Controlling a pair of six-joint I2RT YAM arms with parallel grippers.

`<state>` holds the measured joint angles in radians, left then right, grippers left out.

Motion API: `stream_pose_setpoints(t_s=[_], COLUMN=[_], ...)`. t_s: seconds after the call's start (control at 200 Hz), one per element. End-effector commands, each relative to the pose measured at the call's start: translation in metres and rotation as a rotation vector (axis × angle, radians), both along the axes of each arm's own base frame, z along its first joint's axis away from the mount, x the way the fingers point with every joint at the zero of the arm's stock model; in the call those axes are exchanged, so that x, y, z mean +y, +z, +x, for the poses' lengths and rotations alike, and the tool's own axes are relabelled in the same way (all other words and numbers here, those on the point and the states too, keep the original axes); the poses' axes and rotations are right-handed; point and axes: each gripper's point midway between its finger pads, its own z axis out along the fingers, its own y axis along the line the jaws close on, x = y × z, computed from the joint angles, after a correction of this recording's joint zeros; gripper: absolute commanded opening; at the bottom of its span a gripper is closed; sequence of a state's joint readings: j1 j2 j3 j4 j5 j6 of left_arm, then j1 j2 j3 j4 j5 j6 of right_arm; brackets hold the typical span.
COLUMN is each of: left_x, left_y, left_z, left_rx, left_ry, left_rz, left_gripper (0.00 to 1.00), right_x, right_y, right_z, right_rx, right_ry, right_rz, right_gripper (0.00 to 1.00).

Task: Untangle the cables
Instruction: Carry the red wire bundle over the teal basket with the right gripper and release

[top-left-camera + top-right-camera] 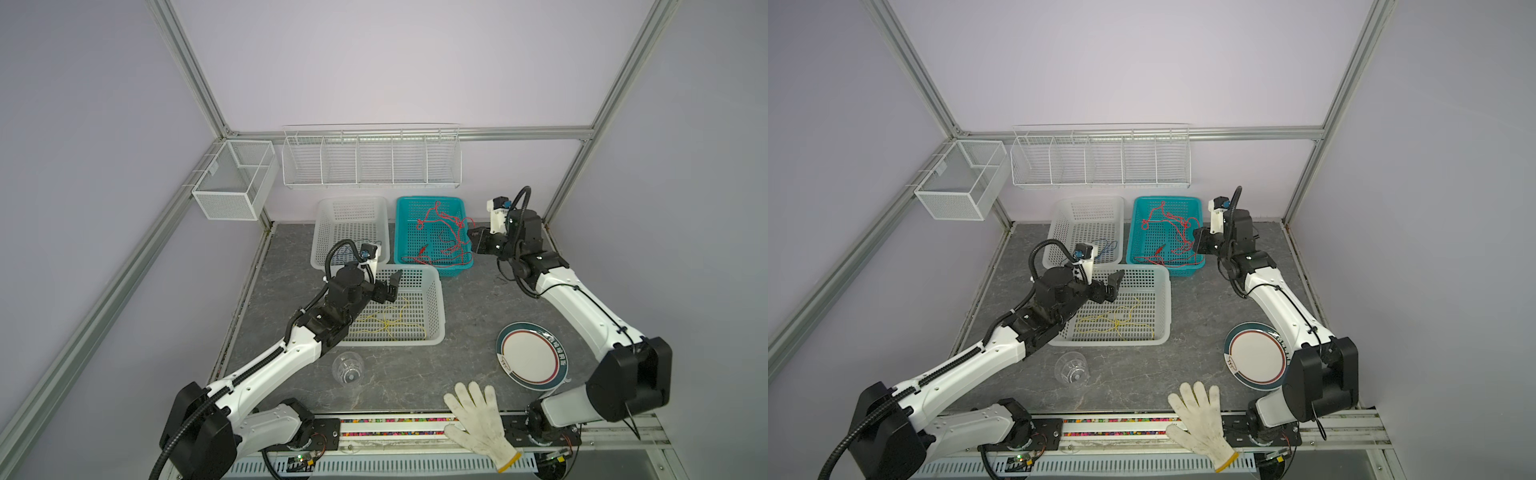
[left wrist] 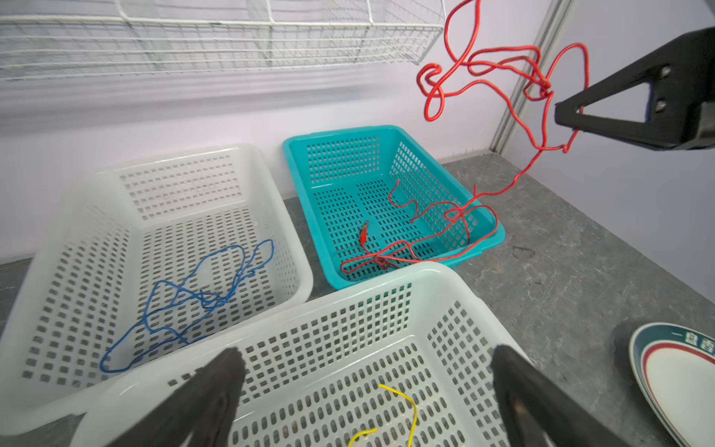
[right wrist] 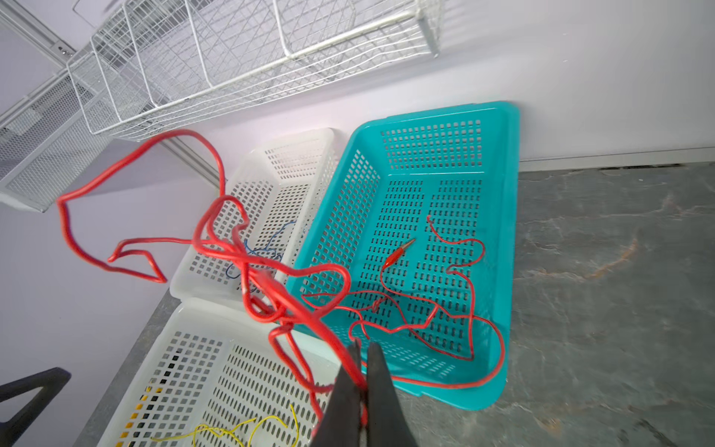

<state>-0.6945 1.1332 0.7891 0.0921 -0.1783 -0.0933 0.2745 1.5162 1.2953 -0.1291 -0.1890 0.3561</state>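
Observation:
A red cable (image 1: 440, 216) (image 2: 499, 49) (image 3: 247, 267) rises in tangled loops out of the teal basket (image 1: 430, 200), while its lower part and a clip end lie on the basket floor. My right gripper (image 1: 471, 237) (image 1: 1195, 241) (image 3: 363, 344) is shut on a strand of it above the basket's right side. A blue cable (image 2: 209, 298) (image 1: 1106, 247) lies looped in the far white basket (image 1: 353, 199). A yellow cable (image 1: 386, 322) (image 2: 412, 406) lies in the near white basket (image 1: 440, 299). My left gripper (image 1: 395, 286) (image 1: 1116, 286) (image 2: 367, 354) hangs open over that basket, holding nothing.
On the grey table's right side lies a plate (image 1: 530, 359). A clear cup (image 1: 348, 368) stands in front of the near basket and a white glove (image 1: 478, 415) lies at the front edge. A wire rack (image 1: 370, 158) hangs on the back wall and a mesh box (image 1: 232, 178) on the left wall.

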Motion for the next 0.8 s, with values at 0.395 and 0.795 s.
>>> stream_pose_setpoints(t_s=[0.395,0.795], left_x=[0.090,0.134], left_y=[-0.003,-0.023], left_z=[-0.012,-0.004], left_rx=[-0.035,0.082], left_ry=[0.340,0.528], left_rz=[-0.025,0.000], left_gripper=[0.99,0.99], right_x=[0.009,0.002], right_y=[-0.095,-0.111], right_z=[0.083,0.078], right_rx=[0.159,0.199], right_ry=[-0.120,-0.125], right_rz=[-0.045,-0.120], right_gripper=[0.08,0.41])
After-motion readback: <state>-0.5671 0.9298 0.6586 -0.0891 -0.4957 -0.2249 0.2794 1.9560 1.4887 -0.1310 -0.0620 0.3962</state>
